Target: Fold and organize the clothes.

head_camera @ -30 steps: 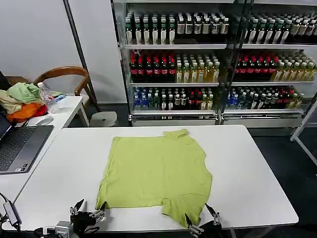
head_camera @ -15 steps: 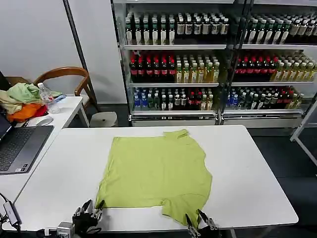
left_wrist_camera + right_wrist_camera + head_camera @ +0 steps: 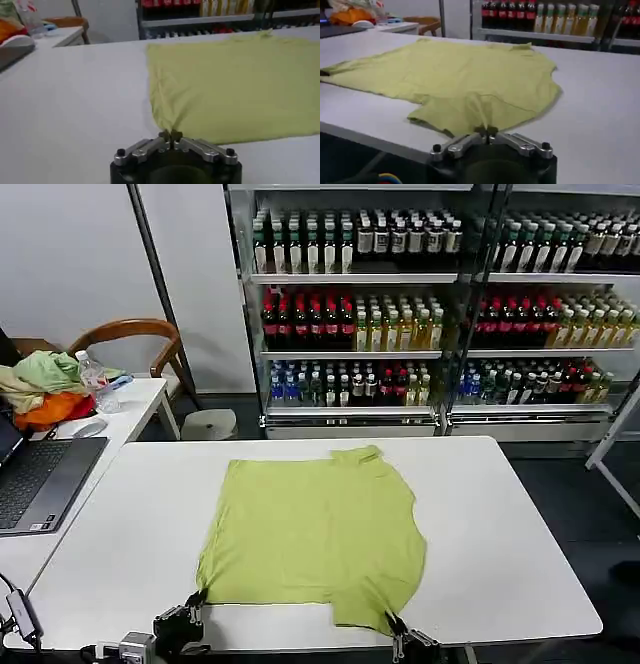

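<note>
We have the lime T-shirt (image 3: 315,539) lying flat in the middle of the white worktop (image 3: 520,534), and both tools are clamped on its near edge: our left tool (image 3: 192,612) pinches the near left corner of the cloth, with the fabric drawn to a small peak between its closed tips in the left wrist view, and our right tool (image 3: 400,642) pinches the edge of the near sleeve, which hangs close to the worktop's front edge. The bite on each side looks thin, so we judge that a quick lift could let a corner slip free and leave the fold lopsided. If one arm rises ahead of the other, the shirt may twist or drag sideways. Pulling toward us could also slide the whole garment off the front edge, since the sleeve already sits right at it.
</note>
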### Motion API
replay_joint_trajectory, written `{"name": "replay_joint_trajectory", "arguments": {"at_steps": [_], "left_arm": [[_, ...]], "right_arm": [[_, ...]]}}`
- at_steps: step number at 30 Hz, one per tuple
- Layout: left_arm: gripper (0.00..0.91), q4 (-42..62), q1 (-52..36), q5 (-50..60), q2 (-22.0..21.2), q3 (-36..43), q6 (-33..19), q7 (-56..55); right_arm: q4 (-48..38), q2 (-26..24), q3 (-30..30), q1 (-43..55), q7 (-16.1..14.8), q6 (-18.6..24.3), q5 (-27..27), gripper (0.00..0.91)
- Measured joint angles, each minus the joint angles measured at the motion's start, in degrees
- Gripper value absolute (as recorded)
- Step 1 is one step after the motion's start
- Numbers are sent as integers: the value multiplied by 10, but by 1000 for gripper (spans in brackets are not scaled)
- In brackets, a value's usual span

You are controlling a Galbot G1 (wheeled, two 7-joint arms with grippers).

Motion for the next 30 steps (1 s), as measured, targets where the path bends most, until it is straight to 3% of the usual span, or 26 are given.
{"name": "replay_joint_trajectory", "arguments": {"at_steps": [18,30], "left_arm": [[10,-78,104,10,19,-49,-3,-2],[20,-88,96,-28,55,-83,-5,8]], "right_arm": [[89,-29,56,-100,-11,5,-13,0],[72,-25,51,-12,-11,-20,15,0]]}}
